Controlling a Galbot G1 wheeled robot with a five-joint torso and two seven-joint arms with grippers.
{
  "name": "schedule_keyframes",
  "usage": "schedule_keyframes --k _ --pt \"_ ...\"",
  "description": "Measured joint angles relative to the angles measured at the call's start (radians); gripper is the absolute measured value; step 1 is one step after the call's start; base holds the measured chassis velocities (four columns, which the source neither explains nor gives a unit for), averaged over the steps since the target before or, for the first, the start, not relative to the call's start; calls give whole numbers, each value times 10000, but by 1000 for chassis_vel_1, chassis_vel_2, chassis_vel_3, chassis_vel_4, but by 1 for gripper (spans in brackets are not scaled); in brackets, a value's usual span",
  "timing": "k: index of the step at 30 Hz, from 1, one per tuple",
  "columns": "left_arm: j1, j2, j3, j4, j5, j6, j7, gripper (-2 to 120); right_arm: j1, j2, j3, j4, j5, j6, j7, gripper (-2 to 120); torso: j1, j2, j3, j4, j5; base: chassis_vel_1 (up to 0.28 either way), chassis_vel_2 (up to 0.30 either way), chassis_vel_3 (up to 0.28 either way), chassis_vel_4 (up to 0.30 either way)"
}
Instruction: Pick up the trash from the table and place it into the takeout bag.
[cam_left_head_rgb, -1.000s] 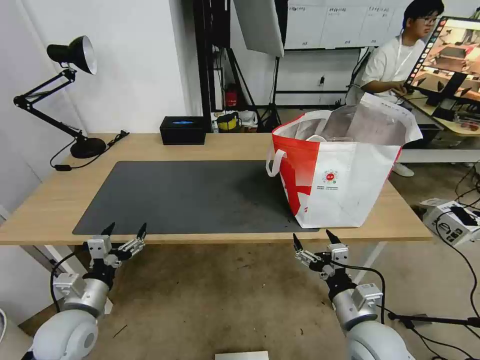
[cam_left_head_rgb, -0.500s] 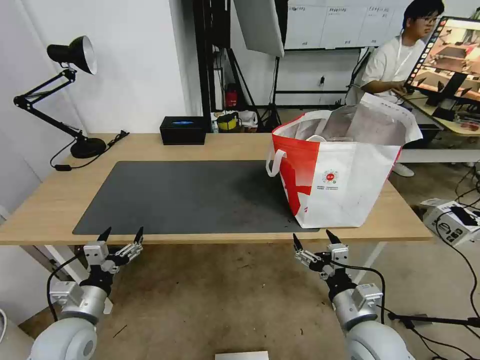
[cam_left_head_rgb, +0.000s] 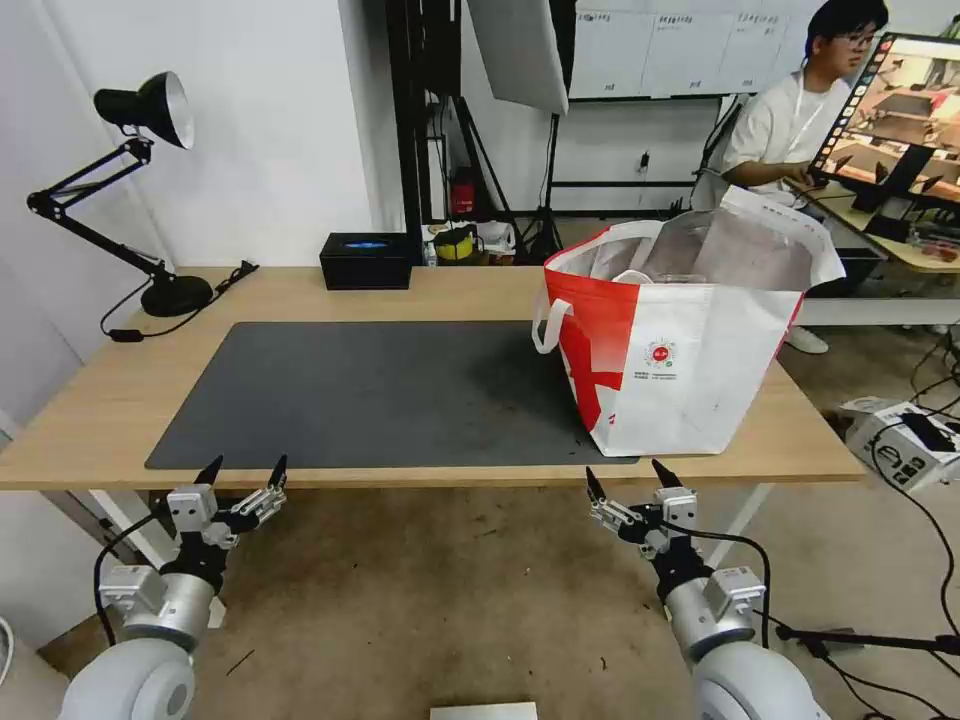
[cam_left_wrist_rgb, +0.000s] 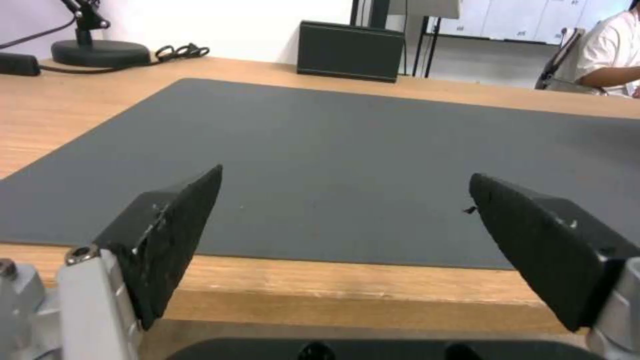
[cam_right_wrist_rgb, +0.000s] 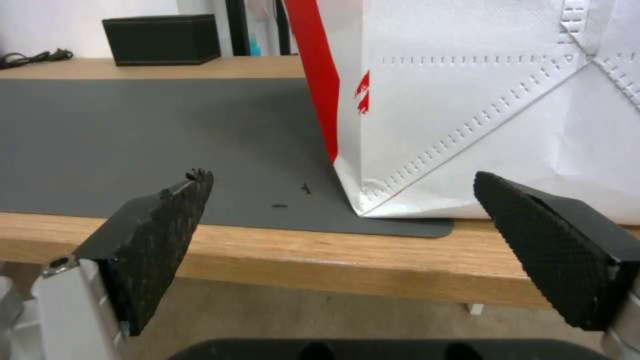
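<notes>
The takeout bag, white with a red side panel and foil lining, stands upright on the right end of the table, partly on the dark grey mat. Just inside its mouth I see a white round rim and clear plastic, the trash. The mat itself lies bare. My left gripper hangs open just in front of the table's front edge at the left; its wrist view looks across the mat. My right gripper is open in front of the table's edge, just short of the bag's near corner.
A black box sits at the table's back edge, and a black desk lamp with its cable stands at the back left. Beyond the table's right end are a desk with a monitor and a white box and cables on the floor.
My left gripper has barely moved, staying open. The right gripper and the bag have not moved.
</notes>
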Motion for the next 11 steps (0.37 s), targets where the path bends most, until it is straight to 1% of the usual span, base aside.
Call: schedule_keyframes --k 11 --pt "-6 7 6 -4 -5 0 -3 100 0 0 0 0 0 0 0 100 0 0 0 0 0 0 0 0 0"
